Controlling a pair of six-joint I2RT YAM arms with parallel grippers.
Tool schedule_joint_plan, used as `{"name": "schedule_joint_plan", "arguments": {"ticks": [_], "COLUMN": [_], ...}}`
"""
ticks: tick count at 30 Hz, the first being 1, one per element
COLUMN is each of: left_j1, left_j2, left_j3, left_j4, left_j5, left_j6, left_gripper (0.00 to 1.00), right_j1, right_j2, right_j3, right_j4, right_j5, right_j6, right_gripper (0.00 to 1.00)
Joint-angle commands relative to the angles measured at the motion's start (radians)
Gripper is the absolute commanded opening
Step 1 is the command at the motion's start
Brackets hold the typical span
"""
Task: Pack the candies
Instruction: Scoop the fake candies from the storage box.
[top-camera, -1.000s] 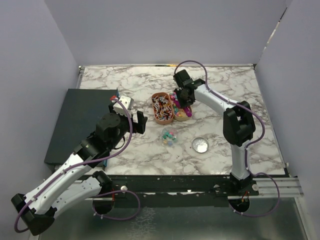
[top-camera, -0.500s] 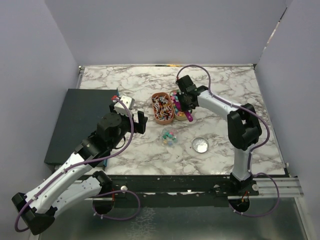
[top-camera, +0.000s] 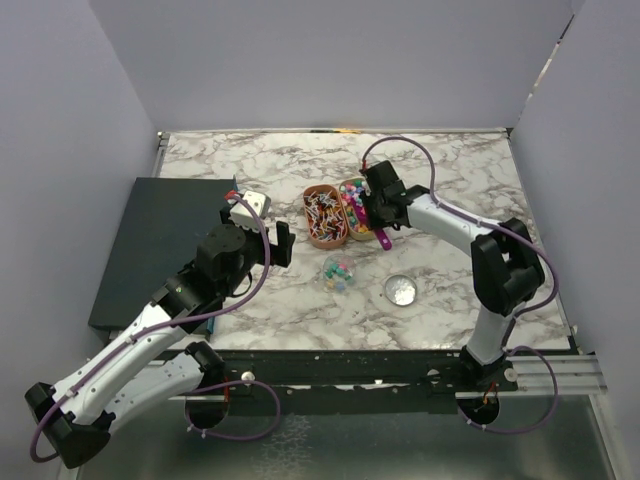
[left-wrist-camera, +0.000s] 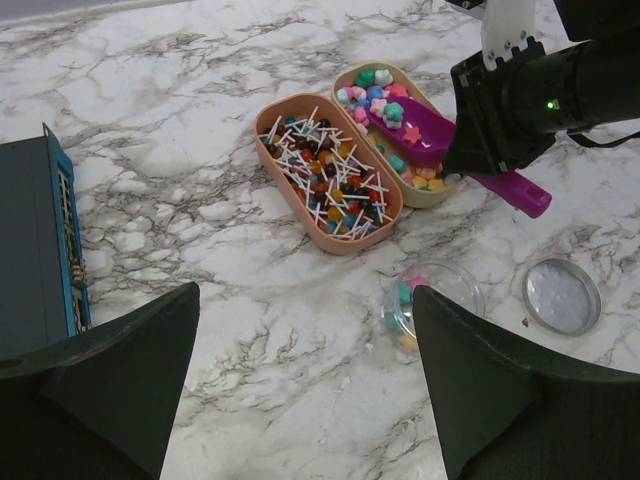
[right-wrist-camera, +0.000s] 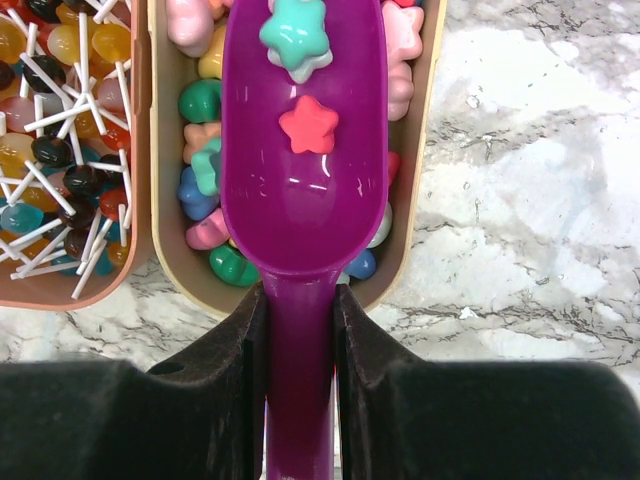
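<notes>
My right gripper is shut on the handle of the purple scoop. The scoop's bowl lies over the beige tray of mixed bright candies and carries a teal star and a red star candy. In the top view the right gripper sits at that tray. A small clear cup holding a few candies stands on the marble in front; it also shows in the left wrist view. My left gripper is open and empty above bare marble left of the cup.
An orange tray of lollipops stands left of the candy tray. A round clear lid lies right of the cup. A dark box with a blue edge lies at the table's left.
My right gripper has moved toward the near right with the scoop, drawing its handle out past the candy tray's front. The left arm has barely moved.
</notes>
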Motion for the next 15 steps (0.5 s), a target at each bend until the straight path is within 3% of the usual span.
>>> {"name": "schedule_joint_plan", "arguments": {"ticks": [1,15], "left_j1": [0.003,0.004], "left_j2": [0.005,0.022], "left_j3": [-0.015,-0.014], "left_j4": [0.006,0.007], "left_j5": [-0.029,-0.042], "left_j6": [0.012,0.014], "left_gripper": [0.88,0.88], "right_j1": [-0.004,0.0], "right_j2": [-0.06,-0.244], "right_j3": [-0.047,-0.217], "right_j4": [0.094,0.238], "right_j5": [0.005,-0.032], "right_j6": [0.004,-0.056], "right_gripper": [0.01,0.01]}}
